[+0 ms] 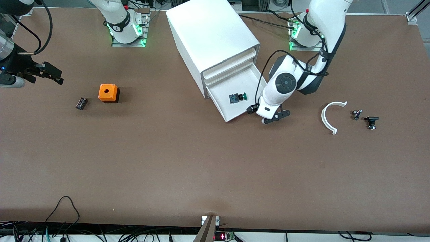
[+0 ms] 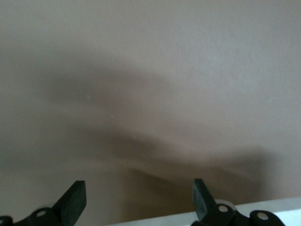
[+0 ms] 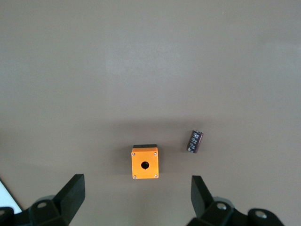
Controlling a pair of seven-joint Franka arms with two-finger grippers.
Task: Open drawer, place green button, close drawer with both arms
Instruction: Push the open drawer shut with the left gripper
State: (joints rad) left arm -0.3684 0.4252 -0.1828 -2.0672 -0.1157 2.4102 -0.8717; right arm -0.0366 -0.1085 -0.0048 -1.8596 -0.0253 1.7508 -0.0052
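I see the button (image 1: 238,97) already lying in the pulled-out bottom drawer (image 1: 249,80), just right of frame centre, so closing is my step. My left gripper (image 1: 276,117) hangs low by the drawer's front corner, jaws spread wide and holding nothing; I'd bring a finger flat against the sloped lip and push straight along the cabinet's (image 1: 211,40) slanted axis, not square to the frame, or the tray may bind. The white arc (image 1: 331,116) sits to the right, well apart, leaving bare table below for my approach. My right gripper (image 1: 50,73) waits at upper left, also wide open and empty, near the orange cube (image 1: 108,93).
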